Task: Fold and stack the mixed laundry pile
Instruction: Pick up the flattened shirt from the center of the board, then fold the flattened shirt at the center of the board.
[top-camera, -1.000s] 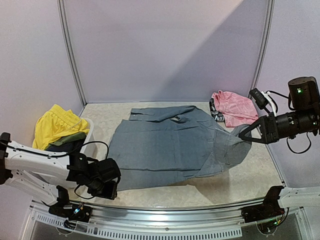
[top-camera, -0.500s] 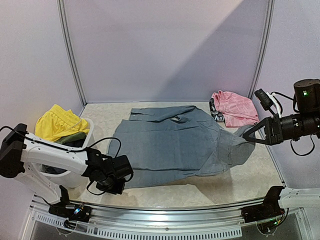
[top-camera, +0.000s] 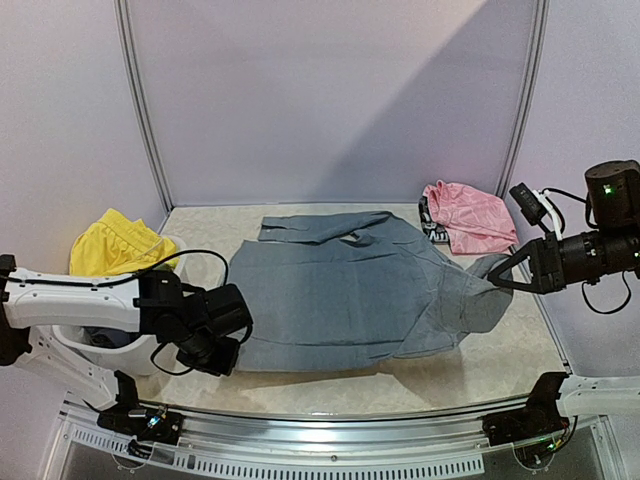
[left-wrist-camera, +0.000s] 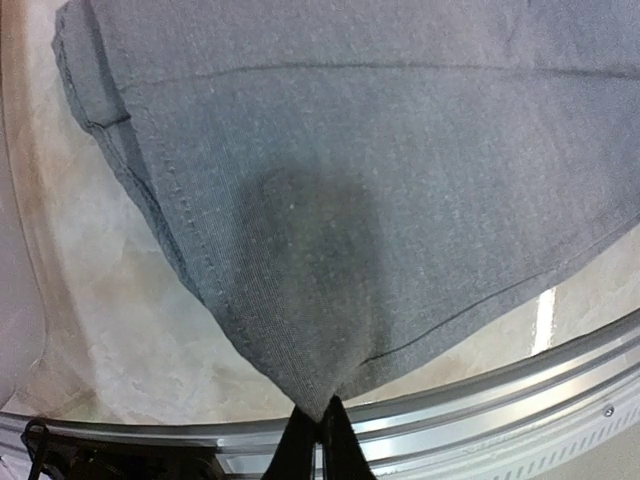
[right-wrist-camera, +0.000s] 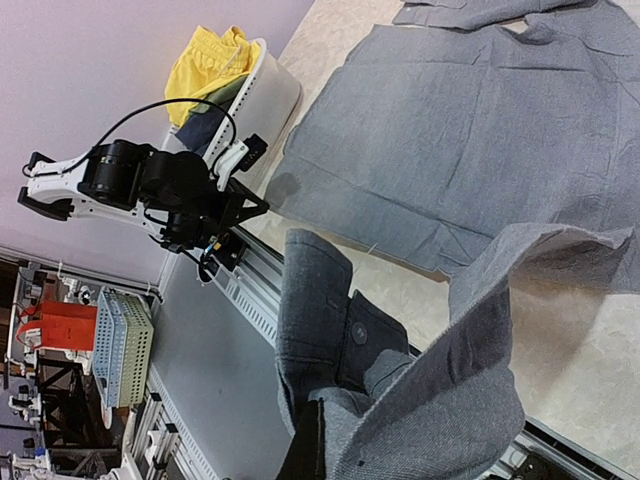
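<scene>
Table (top-camera: 500, 360): pale, marbled beige top, closed in by plain lilac walls (top-camera: 330, 90) with two metal posts (top-camera: 140, 100) at the back corners and a slotted aluminium rail (top-camera: 330, 425) along the near edge. Grey shirt (top-camera: 340, 290): fine-weave, long-sleeved, spread mostly flat over the middle of the table, lightly rippled, one sleeve folded across its far edge. Long axis runs left to right across the table; stitched hem edge faces left, and the buttoned cuff end is raised off the surface at the right. Left gripper (left-wrist-camera: 318, 440): clamped on the near-left hem corner, cloth drawn to a point at the fingertips. Right gripper (right-wrist-camera: 312, 450): closed on the sleeve near the cuff, fabric draping from it. Yellow shorts (top-camera: 110, 248) sit in the white tub (top-camera: 110, 352) at far left. Pink piece (top-camera: 470, 215) lies at the back right corner, apart from the shirt.
</scene>
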